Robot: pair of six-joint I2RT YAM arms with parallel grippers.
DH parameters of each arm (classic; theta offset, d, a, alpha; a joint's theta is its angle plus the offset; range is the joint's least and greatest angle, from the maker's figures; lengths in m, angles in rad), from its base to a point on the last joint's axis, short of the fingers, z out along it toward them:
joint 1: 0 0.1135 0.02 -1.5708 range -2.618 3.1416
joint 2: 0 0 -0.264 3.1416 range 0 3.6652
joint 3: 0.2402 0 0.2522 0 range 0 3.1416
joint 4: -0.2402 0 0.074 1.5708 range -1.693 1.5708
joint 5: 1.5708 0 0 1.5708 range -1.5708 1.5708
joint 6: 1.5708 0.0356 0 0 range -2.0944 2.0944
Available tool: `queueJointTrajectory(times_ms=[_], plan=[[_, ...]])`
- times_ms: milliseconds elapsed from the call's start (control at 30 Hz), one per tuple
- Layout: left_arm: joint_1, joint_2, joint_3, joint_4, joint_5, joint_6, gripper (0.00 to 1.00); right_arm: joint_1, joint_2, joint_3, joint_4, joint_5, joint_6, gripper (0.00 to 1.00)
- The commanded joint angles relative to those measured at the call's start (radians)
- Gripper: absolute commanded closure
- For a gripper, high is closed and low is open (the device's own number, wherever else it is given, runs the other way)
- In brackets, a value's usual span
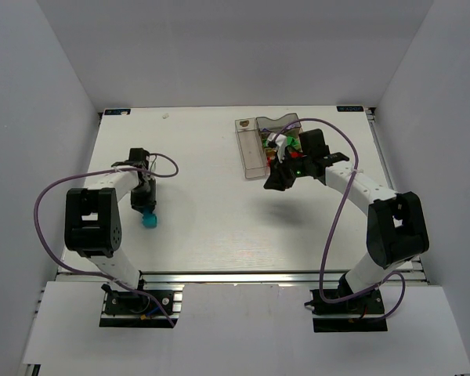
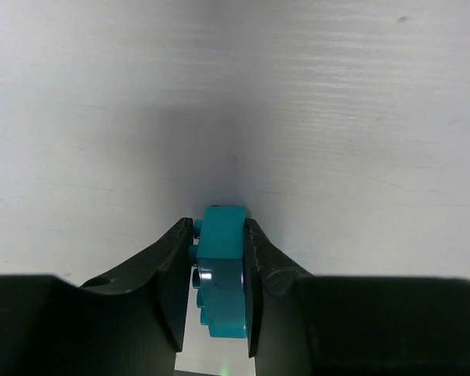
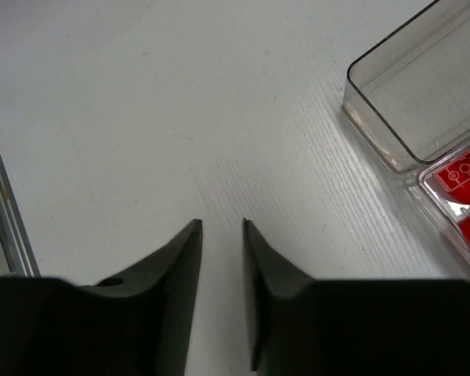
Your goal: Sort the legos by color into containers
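A teal brick (image 2: 222, 274) sits pinched between the two fingers of the left gripper (image 2: 219, 227), one finger pressed against each side and the studs facing left in the wrist view. It is on the left part of the white table (image 1: 219, 219), at or just above the surface, well apart from the containers (image 1: 252, 160). These stand at the far right-centre of the table. Red bricks (image 3: 464, 184) lie in one compartment, beside a clear bin. The right gripper (image 3: 222, 227) hangs over bare table just near of the block's left corner, fingers a narrow gap apart with nothing between them.
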Motion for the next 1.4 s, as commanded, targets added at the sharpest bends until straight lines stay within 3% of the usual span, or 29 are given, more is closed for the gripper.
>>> queueJointTrajectory(times_ms=[0, 33, 67, 100, 133, 233, 367, 400, 500, 633, 733, 1033, 1267, 1367], plan=[[0.004, -0.077, 0.053, -0.003, 0.118, -0.124, 0.95, 0.003, -0.014, 0.04, -0.027, -0.016, -0.035, 0.62], [-0.008, -0.089, 0.065, 0.012, 0.222, -0.165, 0.98, 0.006, -0.016, 0.035, -0.031, -0.028, -0.046, 0.51], [-0.02, -0.121, 0.089, 0.031, 0.271, -0.257, 1.0, 0.006, -0.025, 0.029, -0.032, -0.08, -0.078, 0.29], [-0.031, -0.136, 0.094, 0.086, 0.328, -0.322, 1.0, 0.01, -0.031, 0.019, -0.028, -0.106, -0.088, 0.14], [-0.04, -0.153, 0.096, 0.123, 0.407, -0.441, 1.0, 0.012, -0.048, 0.014, -0.011, -0.161, -0.094, 0.11], [-0.095, -0.19, 0.123, 0.258, 0.471, -0.618, 1.0, 0.038, -0.054, 0.017, 0.02, -0.249, -0.071, 0.11], [-0.201, -0.147, 0.24, 0.278, 0.476, -0.69, 1.0, 0.067, 0.016, 0.113, 0.058, -0.295, 0.177, 0.11], [-0.223, -0.132, 0.273, 0.286, 0.468, -0.697, 1.0, 0.088, 0.035, 0.141, 0.058, -0.306, 0.314, 0.11], [-0.3, -0.118, 0.313, 0.298, 0.413, -0.704, 1.0, 0.107, 0.104, 0.236, 0.057, -0.292, 0.542, 0.25], [-0.364, -0.089, 0.347, 0.29, 0.375, -0.704, 1.0, 0.122, 0.102, 0.256, 0.104, -0.179, 0.68, 0.41], [-0.405, -0.068, 0.373, 0.276, 0.353, -0.703, 1.0, 0.134, 0.118, 0.319, 0.025, -0.061, 0.719, 0.39], [-0.482, -0.015, 0.444, 0.255, 0.309, -0.701, 1.0, 0.144, 0.119, 0.31, 0.037, 0.003, 0.756, 0.22], [-0.492, -0.009, 0.461, 0.241, 0.282, -0.707, 1.0, 0.131, 0.101, 0.276, 0.009, 0.079, 0.739, 0.22], [-0.501, -0.003, 0.464, 0.237, 0.286, -0.709, 1.0, 0.133, 0.096, 0.267, 0.026, 0.073, 0.741, 0.31]])
